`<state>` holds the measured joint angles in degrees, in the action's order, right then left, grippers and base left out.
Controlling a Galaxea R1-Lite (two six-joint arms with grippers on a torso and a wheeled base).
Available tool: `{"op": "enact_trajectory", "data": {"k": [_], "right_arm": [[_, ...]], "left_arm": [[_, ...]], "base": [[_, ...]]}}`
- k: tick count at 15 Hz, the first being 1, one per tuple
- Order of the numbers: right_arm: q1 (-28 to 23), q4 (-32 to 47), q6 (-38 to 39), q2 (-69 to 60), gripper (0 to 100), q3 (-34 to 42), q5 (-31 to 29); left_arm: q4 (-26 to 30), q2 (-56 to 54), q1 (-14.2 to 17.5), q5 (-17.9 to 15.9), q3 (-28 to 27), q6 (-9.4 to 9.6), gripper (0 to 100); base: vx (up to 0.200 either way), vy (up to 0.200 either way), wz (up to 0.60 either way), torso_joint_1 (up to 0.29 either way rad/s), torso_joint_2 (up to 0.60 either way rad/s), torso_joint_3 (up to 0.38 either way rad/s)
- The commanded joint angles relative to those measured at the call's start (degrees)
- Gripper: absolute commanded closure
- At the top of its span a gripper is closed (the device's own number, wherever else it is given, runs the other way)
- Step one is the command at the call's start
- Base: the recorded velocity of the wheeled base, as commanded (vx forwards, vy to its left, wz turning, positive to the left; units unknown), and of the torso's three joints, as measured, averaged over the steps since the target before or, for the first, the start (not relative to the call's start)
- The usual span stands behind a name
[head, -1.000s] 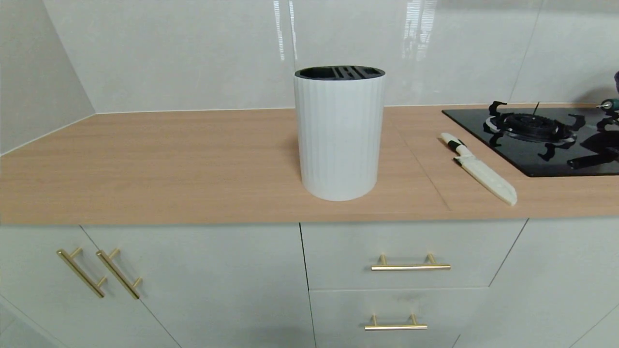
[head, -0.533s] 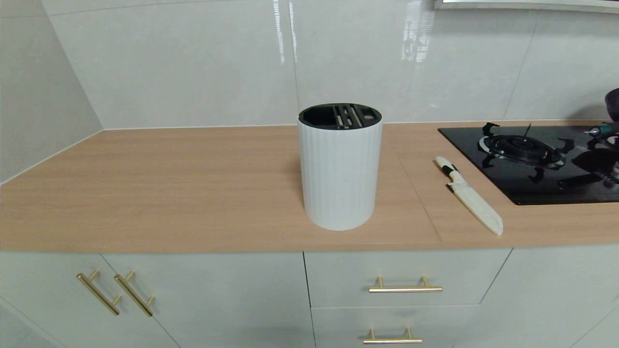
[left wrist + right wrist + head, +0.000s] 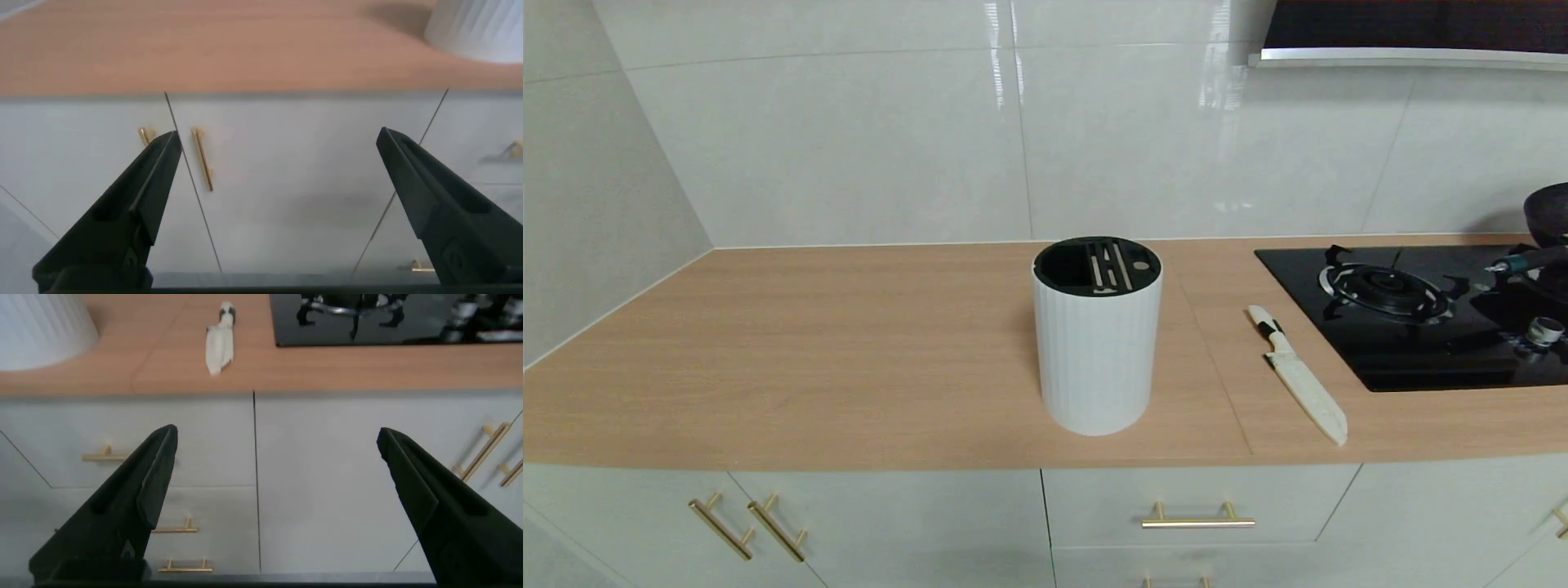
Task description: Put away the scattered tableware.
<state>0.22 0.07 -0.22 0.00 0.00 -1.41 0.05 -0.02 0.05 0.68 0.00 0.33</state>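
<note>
Left tool (image 3: 276,139) hangs wide open with nothing between its fingers, facing the pale cabinet doors (image 3: 286,188) under the worktop (image 3: 204,49). Right tool (image 3: 276,433) is the same story: spread wide, holding nothing, squared up to the cabinet fronts below the worktop's front edge.

And the count: one knife (image 3: 1294,374), flat on the worktop (image 3: 849,351), white handle with a black band pointing toward the wall, pale blade tip aimed at the front edge. It lies well apart from both tools, up on the surface beyond the right tool (image 3: 219,345) and farther off from the left one.

One holder (image 3: 1098,335) too, a white ribbed cylinder standing upright, its black top cut with slots. The knife sits to the holder's right, between it and the single black hob (image 3: 1413,327), close beside the hob's edge without touching it. One burner (image 3: 1384,287) shows in full, with a dark pan (image 3: 1550,214) at the far right.
</note>
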Motion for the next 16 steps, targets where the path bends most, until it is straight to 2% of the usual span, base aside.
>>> {"op": "enact_trajectory", "data": {"k": [1, 9, 16], "right_arm": [[0.0, 0.0, 0.0, 0.1, 0, 0.0, 0.0], [0.0, 0.0, 0.0, 0.1, 0, 0.0, 0.0], [0.0, 0.0, 0.0, 0.1, 0, 0.0, 0.0]], "left_arm": [[0.0, 0.0, 0.0, 0.0, 0.0, 0.02, 0], [0.0, 0.0, 0.0, 0.0, 0.0, 0.02, 0], [0.0, 0.0, 0.0, 0.0, 0.0, 0.02, 0]], "base": [[0.000, 0.000, 0.00, 0.271, -0.55, -0.290], [0.000, 0.000, 0.00, 0.278, -0.57, -0.300], [0.000, 0.000, 0.00, 0.194, -0.39, -0.206]]}}
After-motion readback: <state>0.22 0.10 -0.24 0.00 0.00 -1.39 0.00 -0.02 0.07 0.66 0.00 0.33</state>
